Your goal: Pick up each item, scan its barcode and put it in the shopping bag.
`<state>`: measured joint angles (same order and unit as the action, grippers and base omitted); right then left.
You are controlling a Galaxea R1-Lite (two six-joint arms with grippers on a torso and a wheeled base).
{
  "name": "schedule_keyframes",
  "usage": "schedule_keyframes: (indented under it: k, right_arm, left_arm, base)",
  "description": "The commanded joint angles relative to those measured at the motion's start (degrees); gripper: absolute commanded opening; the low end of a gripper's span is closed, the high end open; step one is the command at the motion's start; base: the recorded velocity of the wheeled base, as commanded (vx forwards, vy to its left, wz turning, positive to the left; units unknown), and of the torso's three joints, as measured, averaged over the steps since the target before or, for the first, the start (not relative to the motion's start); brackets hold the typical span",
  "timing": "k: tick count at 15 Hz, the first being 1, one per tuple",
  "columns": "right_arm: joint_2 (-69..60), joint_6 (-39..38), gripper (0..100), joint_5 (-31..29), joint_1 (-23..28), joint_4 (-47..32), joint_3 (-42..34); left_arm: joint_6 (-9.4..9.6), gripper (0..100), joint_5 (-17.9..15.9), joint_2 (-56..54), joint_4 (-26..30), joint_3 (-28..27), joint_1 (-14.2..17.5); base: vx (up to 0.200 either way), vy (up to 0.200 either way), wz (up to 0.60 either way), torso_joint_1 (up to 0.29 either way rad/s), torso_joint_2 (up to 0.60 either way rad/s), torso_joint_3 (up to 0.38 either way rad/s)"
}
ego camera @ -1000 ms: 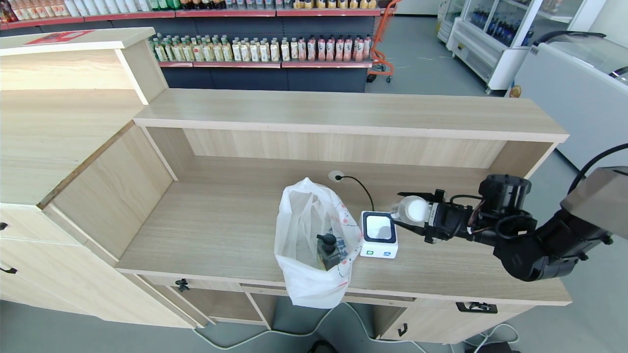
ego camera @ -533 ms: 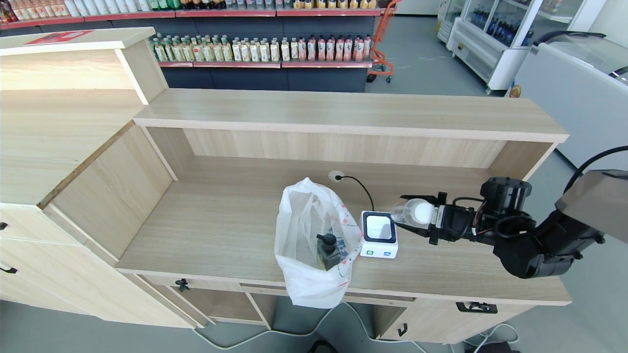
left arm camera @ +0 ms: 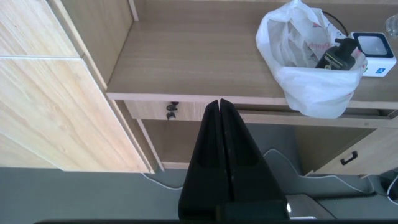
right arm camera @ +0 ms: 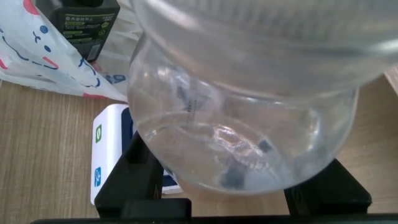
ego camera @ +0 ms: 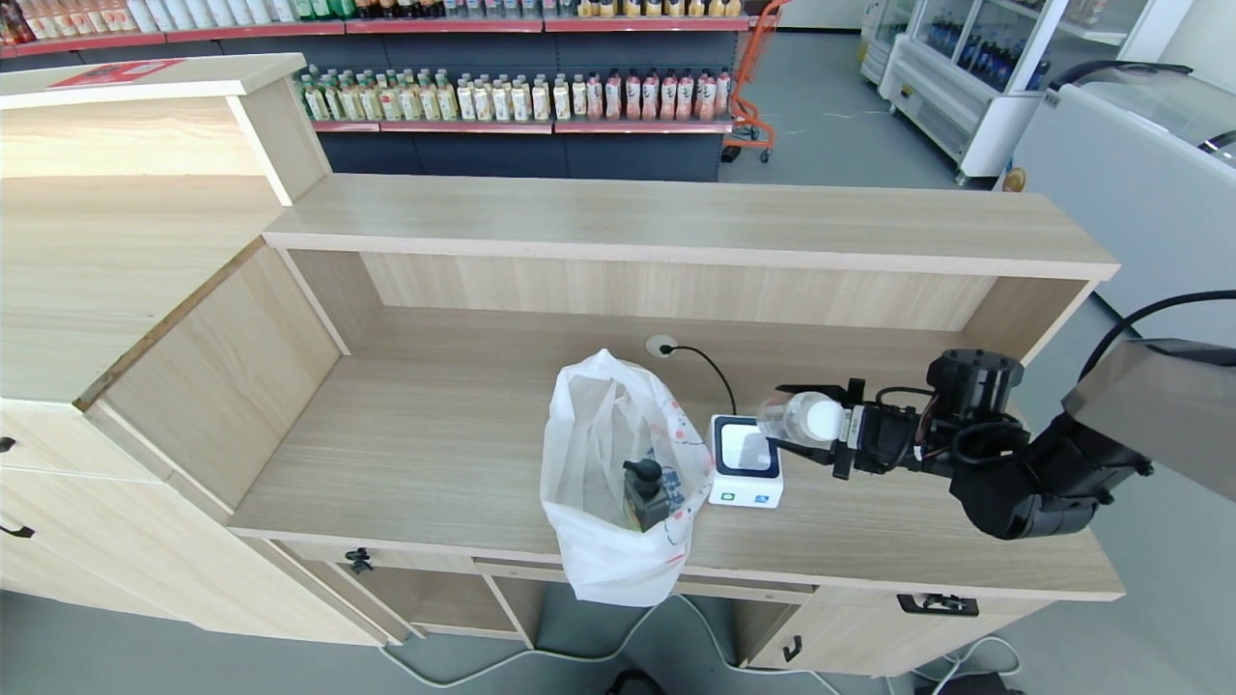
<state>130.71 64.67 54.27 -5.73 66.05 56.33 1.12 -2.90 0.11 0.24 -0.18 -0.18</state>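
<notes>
My right gripper [ego camera: 806, 425] is shut on a clear plastic bottle [ego camera: 797, 418] with a white cap, held sideways just above the right edge of the white barcode scanner [ego camera: 744, 459]. Up close the clear bottle [right arm camera: 249, 99] hangs over the scanner [right arm camera: 115, 155]. A white shopping bag [ego camera: 612, 473] stands left of the scanner, hanging over the counter's front edge, with a dark pump bottle [ego camera: 645, 494] inside. My left gripper [left arm camera: 220, 134] is shut and held high in front of the counter, left of the bag [left arm camera: 308, 56].
The wooden counter [ego camera: 435, 454] has a raised back shelf and a side wall on the left. A black cable [ego camera: 705, 365] runs from the scanner to a hole in the counter. Drawers sit below the front edge.
My right gripper has carried the bottle a little left, so it now overlaps the scanner's right edge. The bag and scanner have stayed put.
</notes>
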Motion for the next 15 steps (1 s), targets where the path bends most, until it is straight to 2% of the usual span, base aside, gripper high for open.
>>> schedule_keyframes:
  k: [1, 15]
  right_arm:
    - [1.4, 0.0, 0, 0.2, -0.3, 0.0, 1.8]
    - [5.4, -0.2, 0, 0.8, -2.5, -0.1, 5.5]
  left_arm:
    - [0.02, 0, 0.0, 0.0, 0.0, 0.0, 0.0]
    - [0.02, 0, 0.0, 0.0, 0.0, 0.0, 0.0]
  base:
    - [0.000, 0.000, 0.00, 0.000, 0.00, 0.000]
    - [0.000, 0.000, 0.00, 0.000, 0.00, 0.000]
